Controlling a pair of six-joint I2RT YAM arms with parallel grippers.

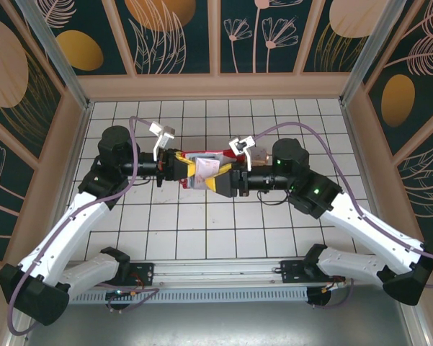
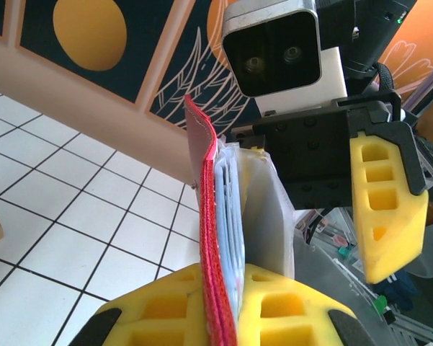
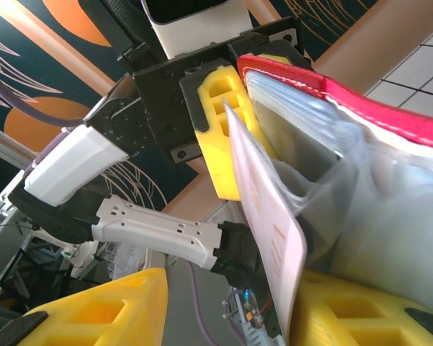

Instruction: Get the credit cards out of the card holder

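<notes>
The red card holder (image 1: 199, 154) hangs above the tiled floor between both arms. My left gripper (image 2: 238, 292) is shut on its lower edge, the red cover (image 2: 210, 216) and the bluish inner pockets pinched between the yellow fingers. A white credit card (image 2: 272, 216) sticks out of a see-through pocket. In the right wrist view this white card (image 3: 270, 216) stands between the spread fingers of my right gripper (image 3: 227, 306), leaning by the right finger (image 3: 360, 310) and well apart from the left one. A greyish card (image 3: 295, 133) sits inside a clear pocket under the red cover (image 3: 360, 94).
The white tiled floor (image 1: 202, 231) is boxed in by tan walls with dark patterned panels. Both arm bases sit along the near rail (image 1: 216, 277). My right gripper's yellow finger (image 2: 385, 209) and its camera hang close beside the wallet in the left wrist view.
</notes>
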